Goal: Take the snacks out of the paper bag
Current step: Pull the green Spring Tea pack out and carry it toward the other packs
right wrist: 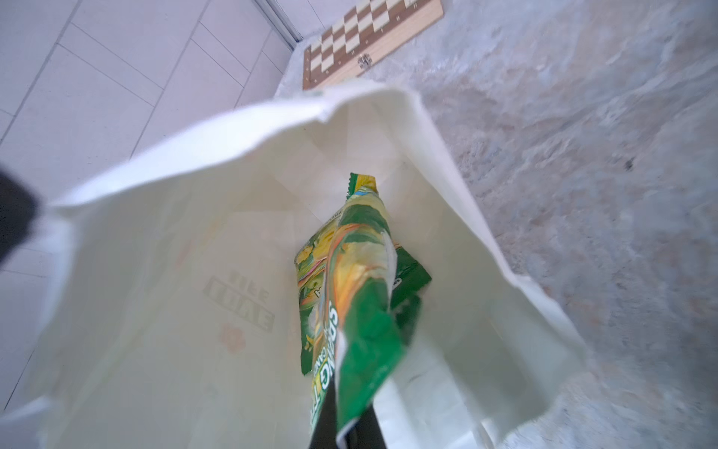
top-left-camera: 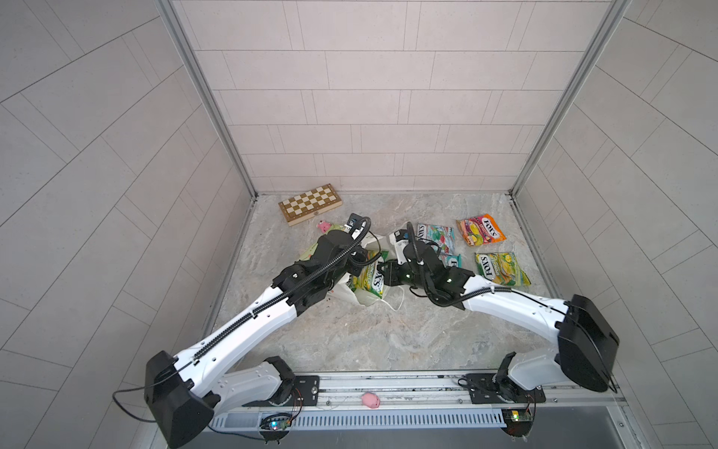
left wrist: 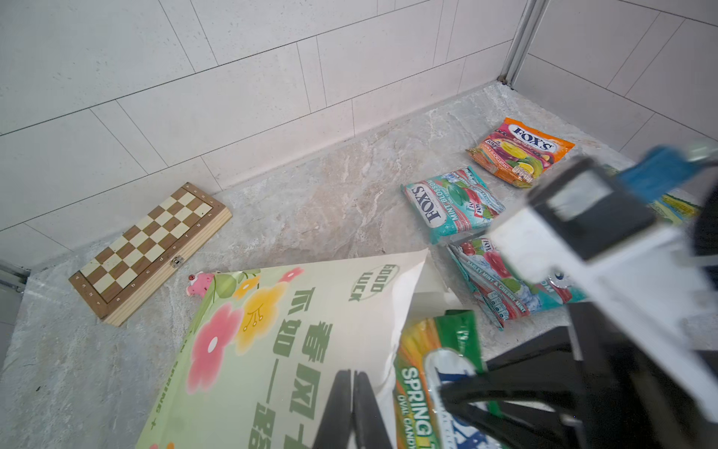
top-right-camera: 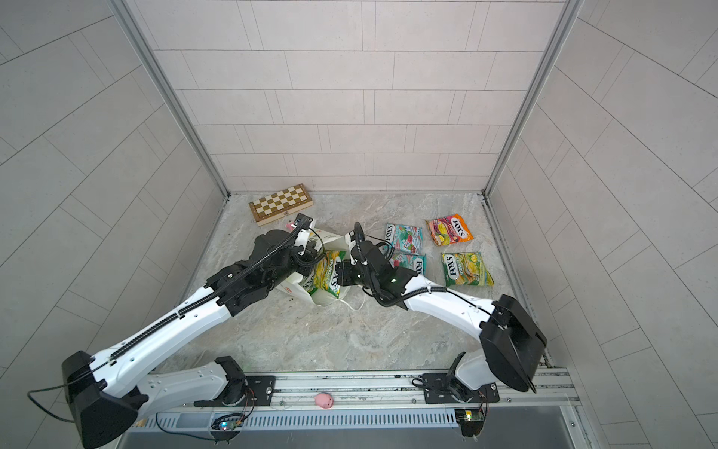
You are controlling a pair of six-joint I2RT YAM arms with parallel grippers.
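The paper bag (top-left-camera: 367,301) (top-right-camera: 322,300) lies on its side mid-floor, its mouth held up. My left gripper (left wrist: 352,375) (top-left-camera: 359,259) is shut on the bag's (left wrist: 272,330) printed upper wall near the rim. My right gripper (right wrist: 345,427) (top-left-camera: 385,274) (top-right-camera: 342,272) is shut on a green-yellow snack packet (right wrist: 349,291) (top-left-camera: 369,278) (top-right-camera: 326,278) (left wrist: 419,381) that sticks half out of the bag's (right wrist: 194,272) mouth. Right of the bag lie an orange packet (top-left-camera: 481,230) (top-right-camera: 450,229) (left wrist: 520,149), two teal ones (top-left-camera: 437,237) (top-left-camera: 452,259) (left wrist: 452,202) and another green-yellow one (top-left-camera: 501,268) (top-right-camera: 466,269).
A folded wooden chessboard (top-left-camera: 311,204) (left wrist: 151,248) lies at the back left. A small pink toy pig (top-left-camera: 323,225) (left wrist: 200,283) sits just behind the bag. Another pink pig (top-left-camera: 371,400) rests on the front rail. Tiled walls close three sides.
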